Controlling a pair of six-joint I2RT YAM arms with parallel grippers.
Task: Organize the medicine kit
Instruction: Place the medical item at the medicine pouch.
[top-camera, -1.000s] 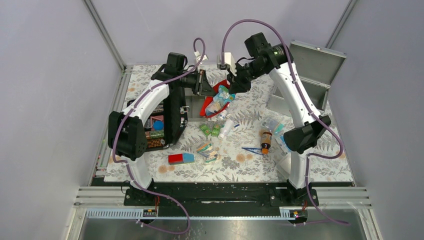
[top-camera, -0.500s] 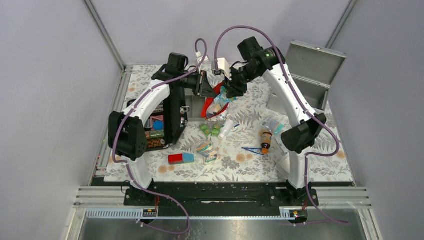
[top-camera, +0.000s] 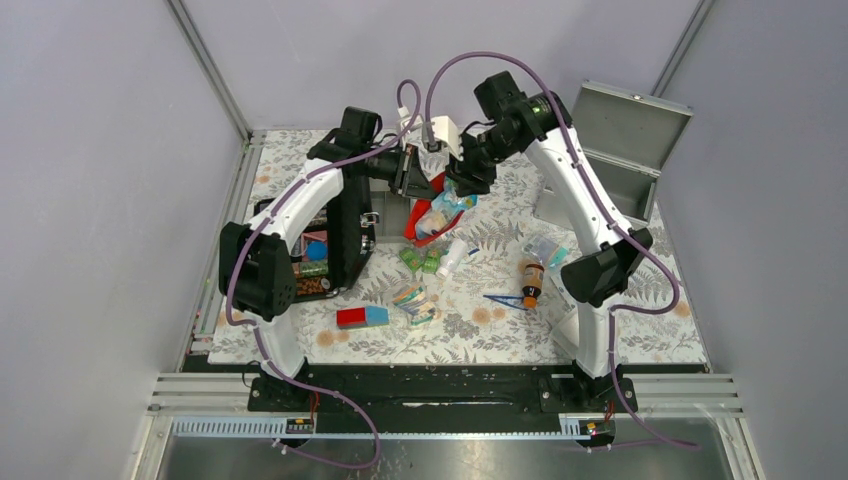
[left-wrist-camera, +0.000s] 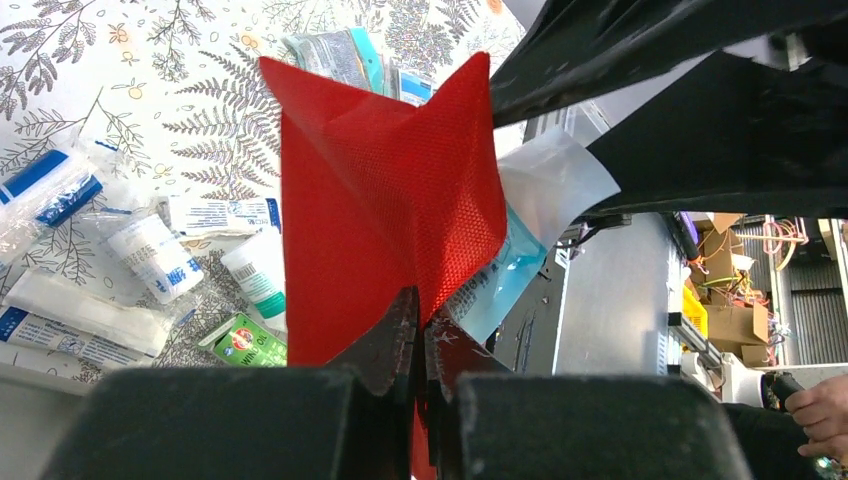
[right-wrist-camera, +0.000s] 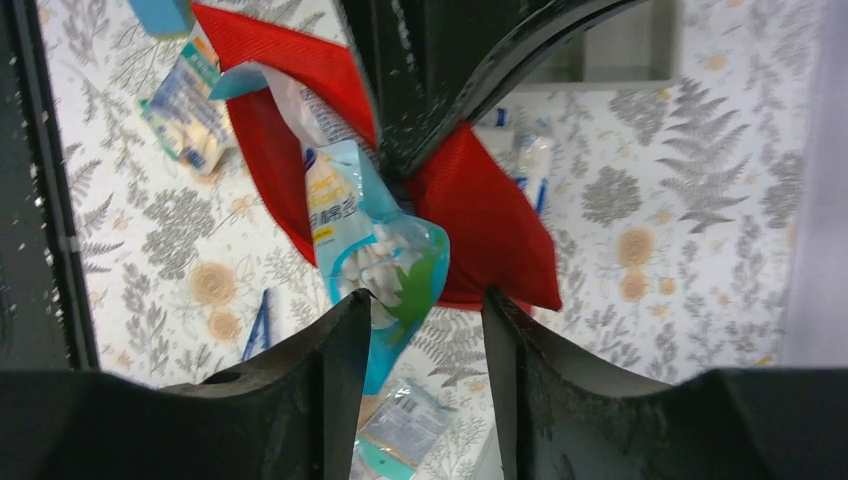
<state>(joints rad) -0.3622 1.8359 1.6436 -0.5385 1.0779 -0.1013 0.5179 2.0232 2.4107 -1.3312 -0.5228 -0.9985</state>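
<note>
Grey metal kit (top-camera: 628, 140) stands open at the far right of the table (top-camera: 480, 320), apart from both arms. It is probably rigid, weighty and slick, so best gripped by a wall rim. Left gripper (left-wrist-camera: 418, 330) pinches a soft red pouch (left-wrist-camera: 370, 200). Right gripper (right-wrist-camera: 415, 330) has its jaws apart beside a blue packet (right-wrist-camera: 375, 260).

One red pouch (left-wrist-camera: 370, 200), one grey box (top-camera: 628, 125), one brown bottle (top-camera: 531, 278).

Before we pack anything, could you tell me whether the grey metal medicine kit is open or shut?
Open: the medicine kit has its hinged lid swung up and back, exposing the inside.
</note>
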